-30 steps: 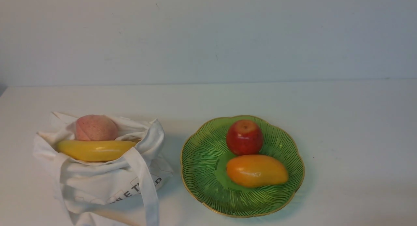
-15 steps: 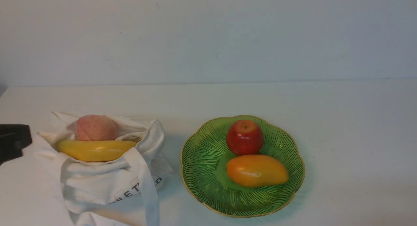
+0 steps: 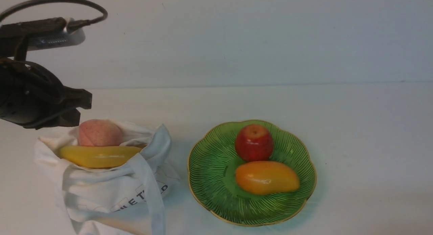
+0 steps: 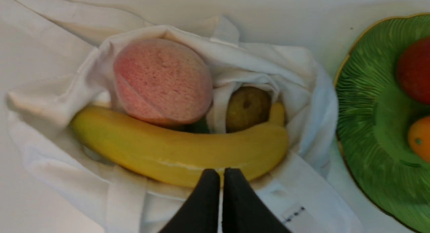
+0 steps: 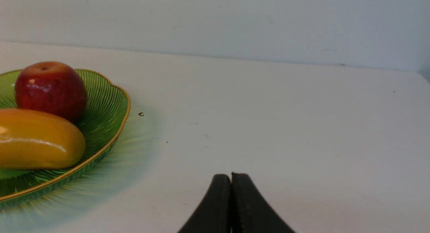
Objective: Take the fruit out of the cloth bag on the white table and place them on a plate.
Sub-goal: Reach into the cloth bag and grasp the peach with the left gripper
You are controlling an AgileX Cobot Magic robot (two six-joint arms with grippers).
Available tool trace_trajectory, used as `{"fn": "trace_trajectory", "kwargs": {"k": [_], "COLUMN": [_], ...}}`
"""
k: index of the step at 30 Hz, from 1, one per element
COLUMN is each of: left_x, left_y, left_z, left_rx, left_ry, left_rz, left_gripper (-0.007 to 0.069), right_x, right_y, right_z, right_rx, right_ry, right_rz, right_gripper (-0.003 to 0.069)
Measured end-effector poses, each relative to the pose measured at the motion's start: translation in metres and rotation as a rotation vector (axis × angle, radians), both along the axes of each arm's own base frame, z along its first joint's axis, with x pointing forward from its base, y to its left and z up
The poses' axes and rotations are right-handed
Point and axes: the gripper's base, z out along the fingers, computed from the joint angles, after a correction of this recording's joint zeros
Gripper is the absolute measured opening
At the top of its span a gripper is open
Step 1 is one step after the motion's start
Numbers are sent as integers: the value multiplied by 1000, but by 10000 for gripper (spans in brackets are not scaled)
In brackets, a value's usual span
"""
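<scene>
The left gripper [image 4: 218, 174] has its jaws pressed together with nothing between them. It hangs in the air over the bag [image 4: 268, 58], and in the wrist view its tips overlap the side of the banana [image 4: 181, 152]. In the front view the left arm [image 3: 33, 99] is above and to the left of the peach [image 3: 100, 132], clear of it.

The banana lies lengthwise across the bag's open mouth. The peach rests behind it, touching it. A smaller olive-brown fruit [image 4: 247, 108] sits half wrapped in cloth beside the peach. One strap [image 3: 150, 191] drapes down the front of the bag, over black printed letters.

The bag stands on the left side of the table [image 3: 365, 133]. The plate [image 3: 209, 167] is just to its right, close but apart. On the plate sit an apple [image 3: 253, 142] and, in front of it and touching, a mango [image 3: 267, 177].

The right gripper [image 5: 231, 177] is also closed and empty. It is low over bare table to the right of the plate, well apart from it.
</scene>
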Motion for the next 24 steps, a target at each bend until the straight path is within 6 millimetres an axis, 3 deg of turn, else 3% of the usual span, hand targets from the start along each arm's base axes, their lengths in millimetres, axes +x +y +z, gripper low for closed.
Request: {"fn": "trace_trajectory", "kwargs": {"k": [3,8,11,12,13,15,24], "left_x": [13,37,54,55,60,65,80], "left_y": [4,7,7,7,7,7,6], "left_z": [-9,-27,-44,-45,-54,-64,-99], "left_rx": [58,98,80,79,78,73,71], "left_ry": [-15,-56,-58,-59,-42,-19,62], "left_rz": [0,14,50,52,55,59,61], "left_gripper": [73,268,502,514,591,652,684], "right_x": [0,0,0,0,0,0,0], "right_y": [0,0,0,0,0,0,0], "right_z": [0,0,0,0,0,0,0], "right_rx": [0,0,0,0,0,0,-1], "right_ry": [0,0,0,0,0,0,0], "right_rz": [0,0,0,0,0,0,0], "right_gripper": [-13,-13,-13,-13,-13,-13,-13]}}
